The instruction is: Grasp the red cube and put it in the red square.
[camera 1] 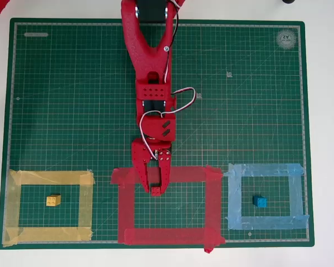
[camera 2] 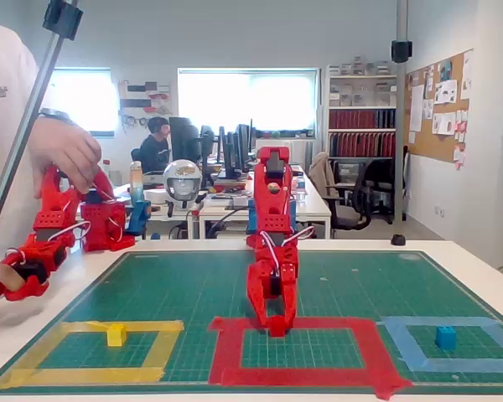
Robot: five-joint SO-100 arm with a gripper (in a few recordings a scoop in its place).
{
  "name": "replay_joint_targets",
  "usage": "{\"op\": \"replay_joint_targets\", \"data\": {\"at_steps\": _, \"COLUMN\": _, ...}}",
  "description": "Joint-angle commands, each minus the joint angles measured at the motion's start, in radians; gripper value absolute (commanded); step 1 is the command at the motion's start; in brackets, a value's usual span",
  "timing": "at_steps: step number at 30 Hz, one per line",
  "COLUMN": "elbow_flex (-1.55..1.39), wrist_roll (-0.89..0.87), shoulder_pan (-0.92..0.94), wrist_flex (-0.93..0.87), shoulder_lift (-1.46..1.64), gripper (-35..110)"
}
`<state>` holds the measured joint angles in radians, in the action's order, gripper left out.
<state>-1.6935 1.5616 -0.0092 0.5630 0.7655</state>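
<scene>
Red tool (camera 1: pixel 155 188) reaching down over the top strip of the red square (camera 1: pixel 214 206), fingertips just inside the upper edge of the outline in the overhead view. Seen again in the fixed view (camera 2: pixel 277 325), tips lowered to the mat at the far strip of the red square (camera 2: pixel 369 347). Closed narrowly around a small red piece at the tips, read as the red cube (camera 1: pixel 156 191), also visible low between the fingers in the fixed view (camera 2: pixel 277 329); same colour as the tool, so outline hard to separate, and contact with the mat not certain.

Green cutting mat (camera 1: pixel 72 100) covering most of the white bench (camera 1: pixel 325 111). Three tape outlines in a row along the near edge of the mat. At left in the overhead view, yellow tape outline (camera 1: pixel 86 203) with a yellow block (camera 1: pixel 53 200) lying inside, apart from the tape. At right, light blue tape outline (camera 1: pixel 234 197) with a blue block (camera 1: pixel 260 201) inside, likewise clear of the tape. Red square between the two, largest of the three.

Red arm (camera 1: pixel 150 50) stretching from the far edge of the mat toward the middle outline, white and red cable (camera 1: pixel 181 103) looping beside it.
</scene>
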Motion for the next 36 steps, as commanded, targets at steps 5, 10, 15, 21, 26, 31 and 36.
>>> {"op": "replay_joint_targets", "data": {"at_steps": 5, "elbow_flex": 0.041, "wrist_roll": 0.018, "shoulder_pan": 0.006, "wrist_flex": 0.031, "shoulder_lift": 0.035, "gripper": 14}}
{"op": "replay_joint_targets", "data": {"at_steps": 10, "elbow_flex": 0.041, "wrist_roll": 0.018, "shoulder_pan": 0.012, "wrist_flex": 0.031, "shoulder_lift": 0.048, "gripper": 14}}
{"op": "replay_joint_targets", "data": {"at_steps": 15, "elbow_flex": 0.048, "wrist_roll": 0.018, "shoulder_pan": 0.023, "wrist_flex": 0.031, "shoulder_lift": 0.049, "gripper": 14}}
{"op": "replay_joint_targets", "data": {"at_steps": 21, "elbow_flex": 0.049, "wrist_roll": 0.018, "shoulder_pan": 0.028, "wrist_flex": 0.031, "shoulder_lift": 0.049, "gripper": 15}}
{"op": "replay_joint_targets", "data": {"at_steps": 26, "elbow_flex": 0.026, "wrist_roll": 0.018, "shoulder_pan": 0.026, "wrist_flex": 0.026, "shoulder_lift": 0.061, "gripper": 14}}
{"op": "replay_joint_targets", "data": {"at_steps": 31, "elbow_flex": -0.037, "wrist_roll": -0.006, "shoulder_pan": 0.017, "wrist_flex": 0.020, "shoulder_lift": 0.129, "gripper": 15}}
{"op": "replay_joint_targets", "data": {"at_steps": 36, "elbow_flex": -0.107, "wrist_roll": -0.026, "shoulder_pan": -0.012, "wrist_flex": 0.018, "shoulder_lift": 0.204, "gripper": 15}}
